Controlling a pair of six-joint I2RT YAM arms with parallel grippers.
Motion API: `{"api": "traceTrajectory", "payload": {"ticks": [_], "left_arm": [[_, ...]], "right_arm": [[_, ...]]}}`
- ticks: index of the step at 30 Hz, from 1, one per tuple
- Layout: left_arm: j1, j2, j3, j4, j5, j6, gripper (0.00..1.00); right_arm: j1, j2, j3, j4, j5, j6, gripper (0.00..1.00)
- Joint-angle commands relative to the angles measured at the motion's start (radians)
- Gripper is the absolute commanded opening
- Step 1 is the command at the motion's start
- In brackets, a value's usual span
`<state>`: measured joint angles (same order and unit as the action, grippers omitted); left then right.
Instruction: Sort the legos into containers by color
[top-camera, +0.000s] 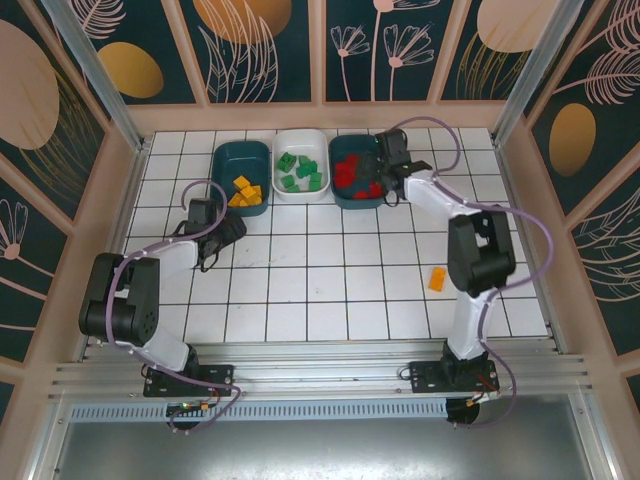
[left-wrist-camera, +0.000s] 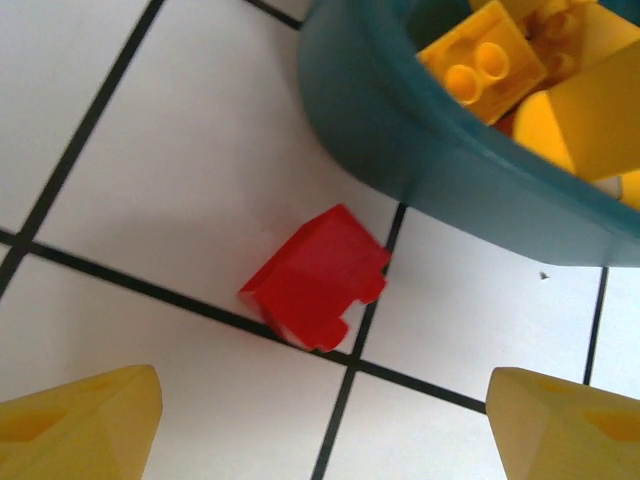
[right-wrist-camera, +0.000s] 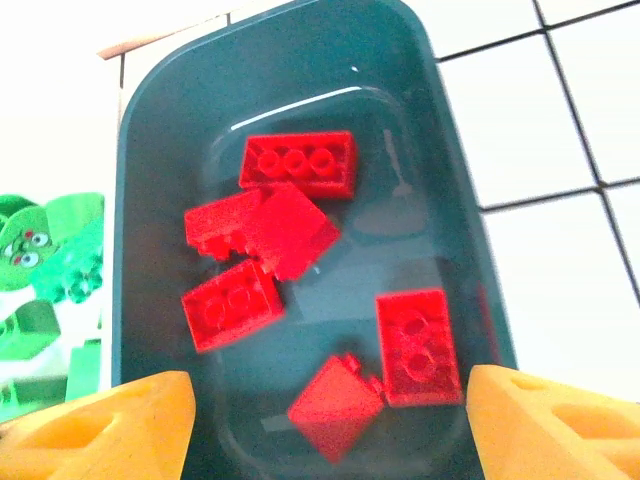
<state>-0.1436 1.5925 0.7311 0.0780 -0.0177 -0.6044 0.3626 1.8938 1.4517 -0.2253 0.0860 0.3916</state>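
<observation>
Legos (top-camera: 300, 172) lie mostly in tubs: yellow bricks (top-camera: 244, 192) in the left teal tub (top-camera: 235, 160), green ones in the white tub (top-camera: 301, 134), red bricks (right-wrist-camera: 297, 160) in the right teal tub (right-wrist-camera: 400, 250). One red brick (left-wrist-camera: 318, 278) lies on the tiles just beside the left tub, ahead of my left gripper (left-wrist-camera: 325, 425), whose jaws are spread and empty. My right gripper (right-wrist-camera: 330, 430) hovers over the red bricks, its jaws spread too. I see a small orange piece (top-camera: 437, 279), probably a brick, near the right arm.

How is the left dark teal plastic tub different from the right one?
The left dark teal tub holds orange-yellow bricks; the right dark teal tub holds red bricks. The right gripper hangs over the right tub; the left gripper sits beside the left tub. Both are shallow, rounded, same colour.
</observation>
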Motion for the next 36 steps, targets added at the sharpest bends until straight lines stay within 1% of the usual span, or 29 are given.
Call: {"api": "traceTrajectory", "payload": {"ticks": [1,6,9,14,17,20,26,30,36], "left_arm": [[-0.007,0.030,0.048,0.005,-0.021,0.067,0.84],[-0.006,0.100,0.098,-0.001,-0.010,0.115,0.82],[-0.006,0.151,0.132,-0.019,-0.010,0.146,0.81],[-0.006,0.177,0.148,-0.021,-0.035,0.176,0.77],[-0.006,0.191,0.161,-0.030,-0.045,0.190,0.72],[-0.006,0.192,0.162,-0.029,-0.036,0.195,0.64],[-0.006,0.184,0.154,-0.037,-0.030,0.199,0.56],[-0.006,0.185,0.147,-0.034,-0.013,0.199,0.46],[-0.006,0.179,0.148,-0.039,-0.004,0.195,0.38]], "right_arm": [[0.001,-0.125,-0.130,0.064,0.023,0.013,0.73],[-0.002,-0.216,-0.261,0.086,0.008,0.023,0.73],[-0.009,-0.244,-0.292,0.080,0.012,0.020,0.73],[-0.022,-0.277,-0.323,0.088,-0.001,0.017,0.73],[-0.022,-0.279,-0.329,0.095,-0.011,0.017,0.72],[-0.023,-0.278,-0.335,0.101,-0.018,0.018,0.72],[-0.029,-0.288,-0.347,0.107,-0.029,0.018,0.72],[-0.040,-0.298,-0.353,0.111,-0.043,0.016,0.71],[-0.060,-0.324,-0.376,0.118,-0.062,0.018,0.71]]}}
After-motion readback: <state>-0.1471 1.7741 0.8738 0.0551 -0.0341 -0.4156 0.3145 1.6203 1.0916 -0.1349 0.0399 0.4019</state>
